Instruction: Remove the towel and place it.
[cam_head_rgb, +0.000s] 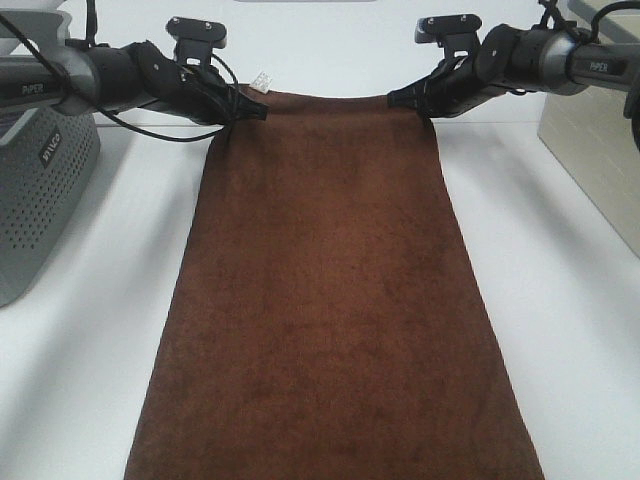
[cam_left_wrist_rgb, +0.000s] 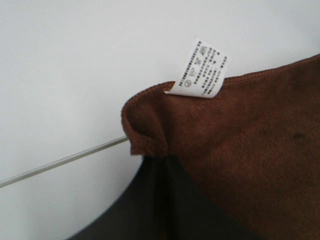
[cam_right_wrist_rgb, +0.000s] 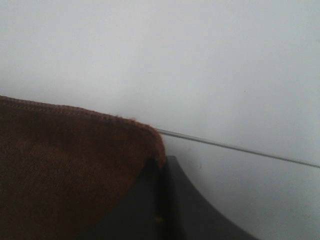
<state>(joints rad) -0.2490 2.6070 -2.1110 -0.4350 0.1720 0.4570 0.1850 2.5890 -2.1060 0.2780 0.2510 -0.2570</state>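
Two hands hold the towel (cam_head_rgb: 335, 300), one at each far corner of its short edge. The left hand (cam_head_rgb: 250, 110) is clamped shut on the corner nearest the white tag (cam_head_rgb: 262, 82); the wrist view shows the cloth bunched into a fold where the jaws meet. The right hand (cam_head_rgb: 412, 100) is likewise pinched shut on the opposite corner, with the hem curling over its jaws.

Position: the towel is spread flat and wide down the middle of the white table (cam_head_rgb: 90, 350), between the grey basket (cam_head_rgb: 40, 190) on the left and a beige box (cam_head_rgb: 600, 160) on the right, touching neither as far as can be seen.

Orientation: its long axis runs from the held edge toward the camera, the near end passing out of frame. The held edge runs crosswise between the hands and looks fairly taut.

Judgement: neither arm is nearer; both grip symmetrically, so any placing move would need them to travel together, keeping the held edge square to the long axis.
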